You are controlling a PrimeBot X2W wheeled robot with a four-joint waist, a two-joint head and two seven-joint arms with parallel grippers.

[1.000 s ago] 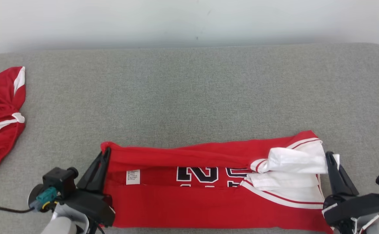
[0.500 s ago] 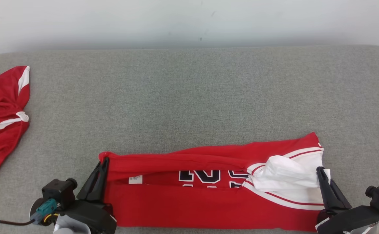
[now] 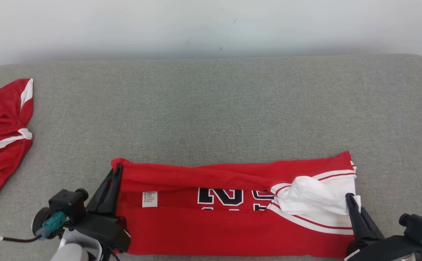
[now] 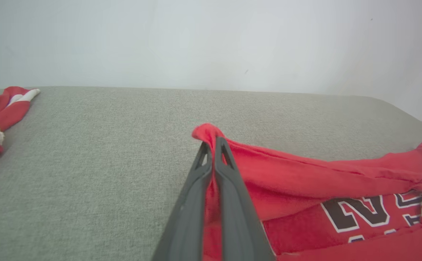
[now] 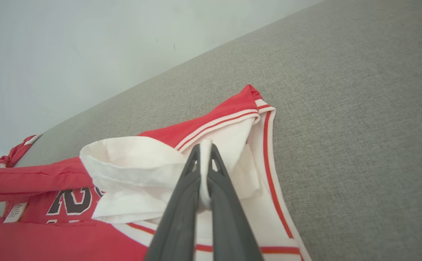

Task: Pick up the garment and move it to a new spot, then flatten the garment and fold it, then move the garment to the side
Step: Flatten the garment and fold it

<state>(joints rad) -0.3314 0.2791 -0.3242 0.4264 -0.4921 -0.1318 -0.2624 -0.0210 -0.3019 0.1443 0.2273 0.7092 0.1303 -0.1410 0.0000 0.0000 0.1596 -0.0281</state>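
You have both grippers clamped on the garment [image 3: 214, 232], a red jersey lying lengthwise on the grey padded surface [image 3: 211, 108]. Your left gripper [image 3: 118, 169] pinches a bunched red corner. In the left wrist view the cloth pokes out just beyond the tips and runs down between the two fingers. Your right gripper [image 3: 350, 198] is closed on a fold of white cloth [image 3: 312, 195] at the jersey's other end. The right wrist view shows that white layer nipped between the tips, with the striped trim [image 5: 268, 145] spreading beyond them and to their right.

Between the two pairs of fingers the held edge runs as a loose red roll, raised over the lower layer. The dark number print [image 3: 220, 195] and a care label [image 3: 149, 198] show just beneath it.

This looks like the folding step, with a lengthwise fold about half made: the held edge runs along the far edge of the jersey, and the near hem lies back towards your wrists.

The next move calls for opening your left gripper to let its corner go, while the right keeps hold a little longer. Watch the right side, because the white cloth at those tips is bunched and may land crumpled.

A second red garment [image 3: 0, 137] lies well out beyond your left fingers. Leave it alone.
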